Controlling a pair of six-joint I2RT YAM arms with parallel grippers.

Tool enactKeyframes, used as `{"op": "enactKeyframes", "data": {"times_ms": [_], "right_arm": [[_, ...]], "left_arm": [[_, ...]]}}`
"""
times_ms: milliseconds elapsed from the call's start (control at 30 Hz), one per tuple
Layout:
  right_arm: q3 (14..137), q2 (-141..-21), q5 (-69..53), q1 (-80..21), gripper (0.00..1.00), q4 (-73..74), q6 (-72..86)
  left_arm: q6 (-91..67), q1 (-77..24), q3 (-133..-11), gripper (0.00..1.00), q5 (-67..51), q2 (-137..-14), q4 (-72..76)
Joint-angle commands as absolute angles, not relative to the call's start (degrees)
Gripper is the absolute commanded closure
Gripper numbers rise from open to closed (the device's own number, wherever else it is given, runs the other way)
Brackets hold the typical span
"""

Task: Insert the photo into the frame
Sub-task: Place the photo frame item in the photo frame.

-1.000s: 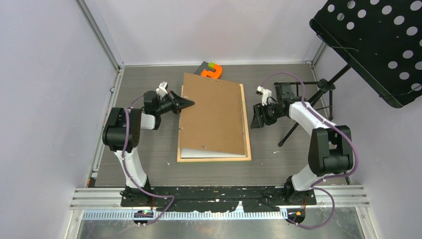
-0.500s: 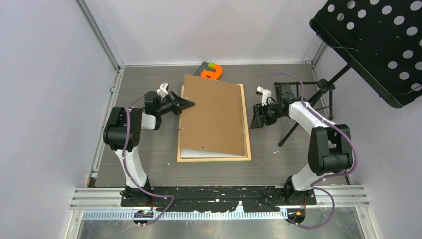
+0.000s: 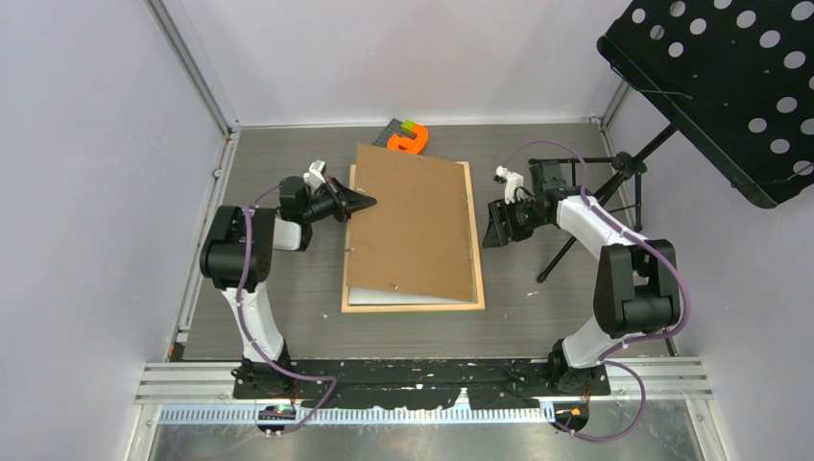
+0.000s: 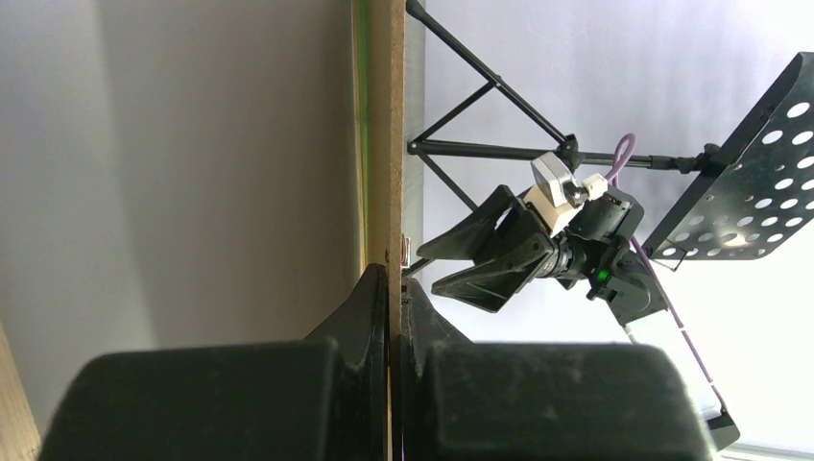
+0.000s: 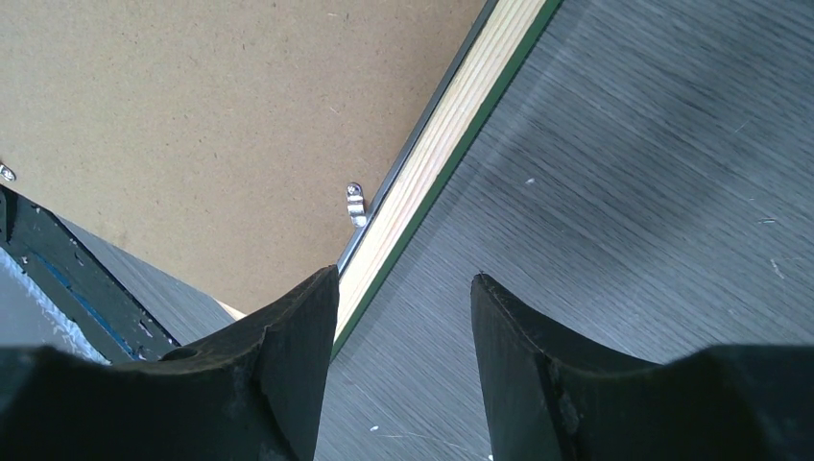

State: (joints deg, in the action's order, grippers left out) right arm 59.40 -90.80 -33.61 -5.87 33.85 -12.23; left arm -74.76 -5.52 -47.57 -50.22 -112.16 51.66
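The frame (image 3: 413, 306) lies flat on the table, pale wood face up. A brown backing board (image 3: 413, 216) rests on it, slightly skewed, its left edge raised. A white strip of the photo (image 3: 403, 295) shows under the board's near edge; the print side is hidden. My left gripper (image 3: 370, 201) is shut on the board's left edge, seen edge-on in the left wrist view (image 4: 395, 144) between the fingers (image 4: 370, 307). My right gripper (image 3: 490, 226) is open and empty just right of the frame's right rail (image 5: 451, 125), low over the table. A metal clip (image 5: 355, 204) sits by that rail.
A black music stand (image 3: 730, 86) overhangs the right side, its tripod legs (image 3: 595, 206) on the table behind my right arm. An orange and green object (image 3: 409, 137) lies at the far edge behind the frame. Walls close in left, back and right.
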Motion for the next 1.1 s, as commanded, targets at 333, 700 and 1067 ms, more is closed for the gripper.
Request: {"op": "enactKeyframes", "data": {"times_ms": [333,700,1067], "right_arm": [[59.9,-91.6,-34.6,-5.7,0.41,32.0,-12.0],[59.5,-92.2,-34.5,-5.7,0.41,31.8,-12.0],[59.5,-92.5,-34.6,-5.7,0.41,31.7,-12.0]], "left_arm": [[-77.0,-5.8,-48.8,1.00,-51.8,-111.6,58.2],[-79.3,-5.3,-48.5,1.00,-52.2,-111.6,60.3],[-78.9,-4.2,-47.4,1.00,-52.7,-111.3,60.4]]}}
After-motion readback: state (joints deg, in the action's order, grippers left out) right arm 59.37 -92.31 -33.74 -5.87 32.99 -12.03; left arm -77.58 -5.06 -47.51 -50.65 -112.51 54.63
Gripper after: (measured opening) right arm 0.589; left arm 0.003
